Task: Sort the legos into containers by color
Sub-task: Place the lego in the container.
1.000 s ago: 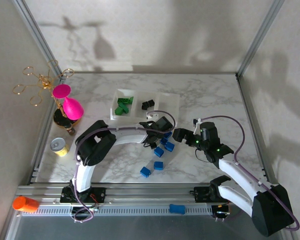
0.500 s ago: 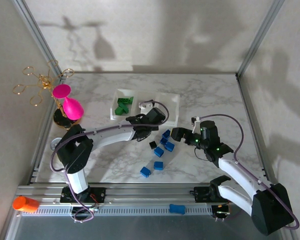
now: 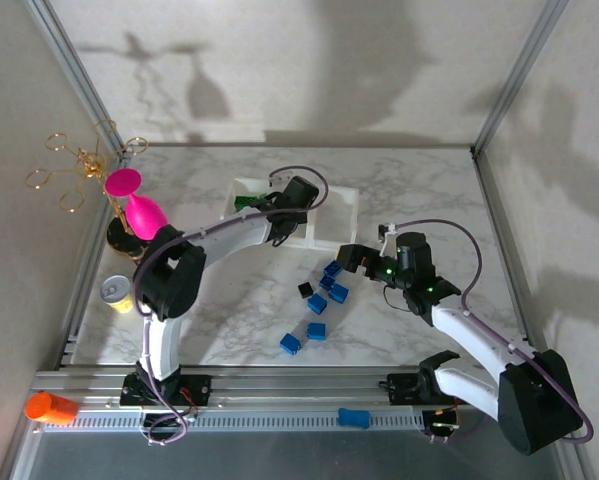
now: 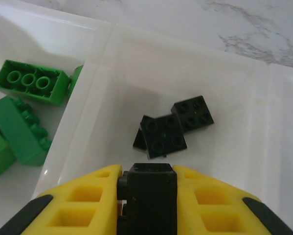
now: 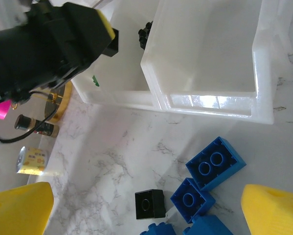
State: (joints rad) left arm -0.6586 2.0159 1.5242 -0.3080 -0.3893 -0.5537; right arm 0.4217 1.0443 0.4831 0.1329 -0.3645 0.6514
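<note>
Left claw (image 4: 147,183) is pinched narrow on a carried black brick (image 4: 151,200), and it hangs right over the tray (image 3: 347,228), which sits toward the far edge of the tabletop (image 3: 429,190). Just ahead of the claw is the middle compartment (image 4: 224,147), with three black bricks (image 4: 163,134) lying in it, touching. Green bricks (image 4: 31,83) are next door, in the compartment nearer the left edge. So the carried piece is over the matching bin. As I read it, letting go is all that's needed, perhaps after a nudge further in from the near wall.

Right claw (image 3: 351,258) is spread wide, holding nothing, poised over the middle of the tabletop. Under it the blue bricks (image 5: 215,162) are bunched together, with one loose black brick (image 5: 148,204) just beside them. The right arm is plainly the nearer one to that cluster. The empty end compartment (image 5: 205,44) lies straight on toward the far edge, a short carry. The oblong blue one lies slantwise, so the wrist may want a turn.
</note>
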